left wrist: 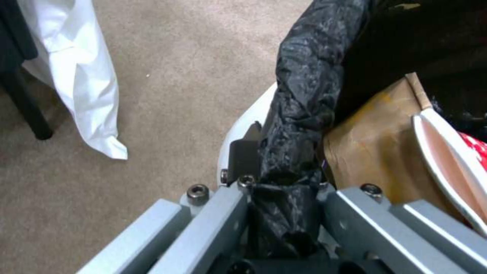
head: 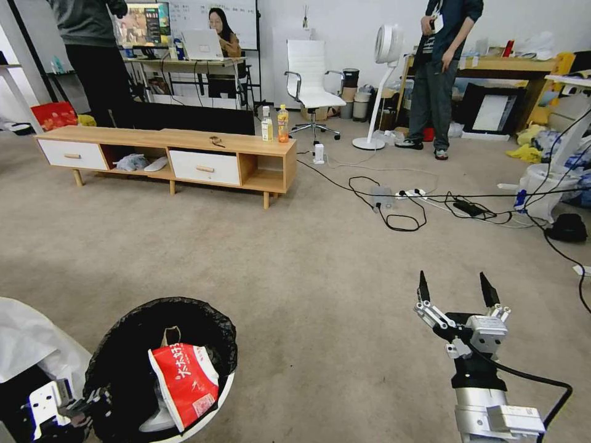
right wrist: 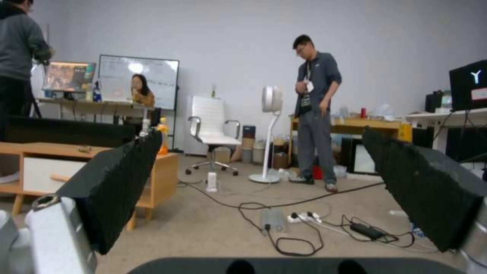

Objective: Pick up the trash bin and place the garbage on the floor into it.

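Down at the robot's lower left sits the trash bin (head: 161, 363) with a red-and-white packet (head: 186, 383) and brown cardboard tray (left wrist: 375, 146) inside, the left gripper (left wrist: 284, 167) clamped on its black-bagged rim, while the right gripper (head: 457, 289) hovers over carpet, fingers spread wide, empty.

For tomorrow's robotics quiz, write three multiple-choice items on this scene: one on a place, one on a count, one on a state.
1. Where is the trash bin?
A. in front of the robot on its left side
B. on the cabinet
C. beside the fan

2. How many drink bottles stand on the wooden cabinet?
A. none
B. two
C. five

3. The right gripper is:
A. clamped on a can
B. open, empty
C. inside the bin

Answers:
1 A, low on that side in the head view.
2 B, one pale, one orange.
3 B, jaws apart over bare carpet.
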